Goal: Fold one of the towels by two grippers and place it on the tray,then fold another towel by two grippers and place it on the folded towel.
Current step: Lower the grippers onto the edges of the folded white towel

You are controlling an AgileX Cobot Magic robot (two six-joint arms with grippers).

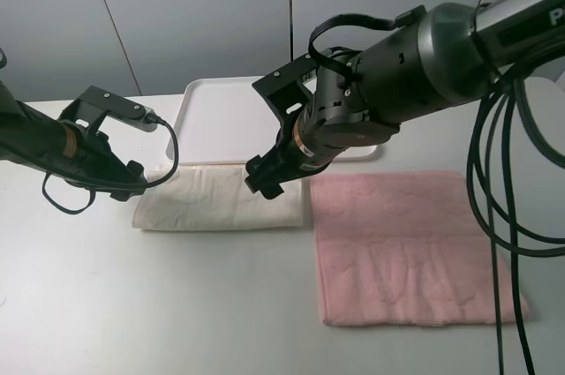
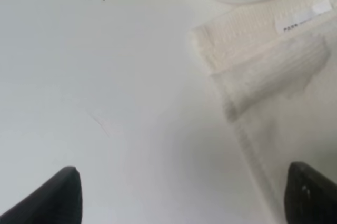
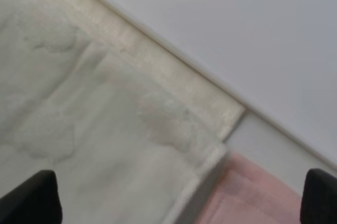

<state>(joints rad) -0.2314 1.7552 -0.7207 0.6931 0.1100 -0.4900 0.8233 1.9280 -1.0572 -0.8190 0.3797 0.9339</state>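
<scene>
A: So, is the left gripper (image 2: 181, 197) holding anything?

B: No. Its two black fingertips (image 2: 52, 197) stand wide apart, and only the bare white table (image 2: 105, 76) shows between them. The jaws are spread and empty.

A: And the right gripper (image 3: 181, 197)?

B: It's the same. The tips sit at the far edges of its wrist view with a broad gap between them and nothing in it. It hangs over cloth, and I can't see any contact.

A: Where is the cream towel (image 1: 221, 203) from the two of them?

B: It lies stretched between them as a long, shallow strip doubled over on itself. Both wrist views show a layered edge. One short end lies just off the left gripper's inner finger, so that gripper hangs mostly over table. The other end is directly beneath the right gripper.

A: Any mark on it?

B: There's a small white label (image 2: 303, 18) with dark print, on the corner ahead of the left gripper.

A: Where's the tray (image 1: 199, 101)?

B: It's just beyond both grippers, flat and white. The towel's far edge runs along the tray's near rim. I can't tell whether the towel overlaps the rim or only touches it.

A: And the pink towel (image 1: 406, 247)?

B: It's spread flat in a single layer on the outer side of the right gripper, away from the left one. Its corner comes in just beside the cream towel's corner, under the right gripper. I can't tell whether the two cloths touch.
</scene>
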